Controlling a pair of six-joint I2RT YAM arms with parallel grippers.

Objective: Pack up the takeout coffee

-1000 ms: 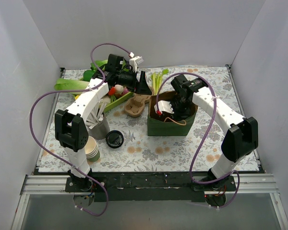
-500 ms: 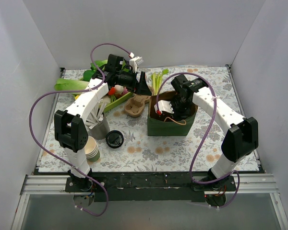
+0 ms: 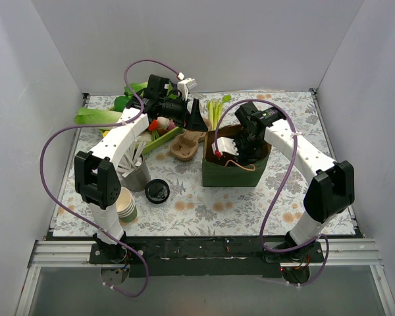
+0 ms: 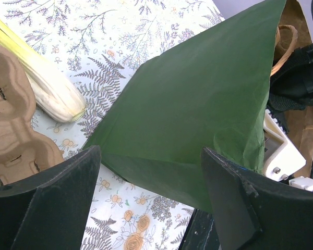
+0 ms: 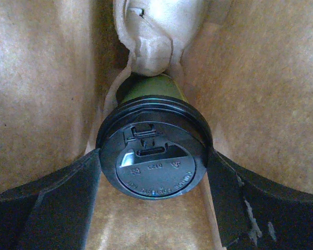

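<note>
The takeout coffee (image 5: 154,156) is a dark green cup with a black lid. It sits deep inside the green paper bag (image 3: 234,172), against a pulp holder (image 5: 151,47). My right gripper (image 5: 154,174) reaches down into the bag, and its fingers press on both sides of the lid. In the top view the right gripper (image 3: 242,153) is inside the bag mouth and the cup is hidden. My left gripper (image 4: 150,156) is open and empty, just behind the bag's back left corner (image 4: 198,104), and it shows in the top view (image 3: 192,118).
A pulp cup carrier (image 3: 186,143) lies left of the bag. A loose black lid (image 3: 157,191), a grey cup of sticks (image 3: 137,172) and a stack of green cups (image 3: 125,204) stand front left. A leek (image 4: 47,83) and a vegetable tray (image 3: 159,135) are at the back.
</note>
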